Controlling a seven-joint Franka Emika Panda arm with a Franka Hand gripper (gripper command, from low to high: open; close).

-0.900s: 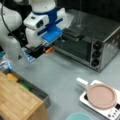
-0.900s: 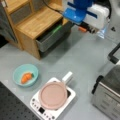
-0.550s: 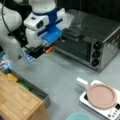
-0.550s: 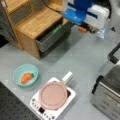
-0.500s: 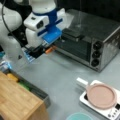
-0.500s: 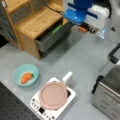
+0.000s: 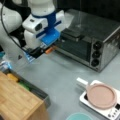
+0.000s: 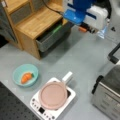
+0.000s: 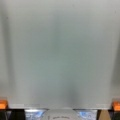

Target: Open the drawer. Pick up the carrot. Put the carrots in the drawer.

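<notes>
Gripper [image 8: 86, 28] hangs wide open, holding nothing, upper middle in a front view, beside the open drawer [image 8: 51, 40]. Orange carrot [image 8: 26, 77] lies in a blue bowl [image 8: 17, 72], lower left.

Grey tabletop [image 8: 75, 60], toaster oven [image 7: 92, 45], teal bowl [image 8: 25, 74], hotplate [image 8: 53, 98]

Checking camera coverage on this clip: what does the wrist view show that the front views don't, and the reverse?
Wrist view only: nothing of its own, just bare table under the gripper. Front views only: the open drawer, the carrot lying in a bowl, and the toaster oven. Shared: the table and the gripper's orange fingertips, which hold nothing.
</notes>
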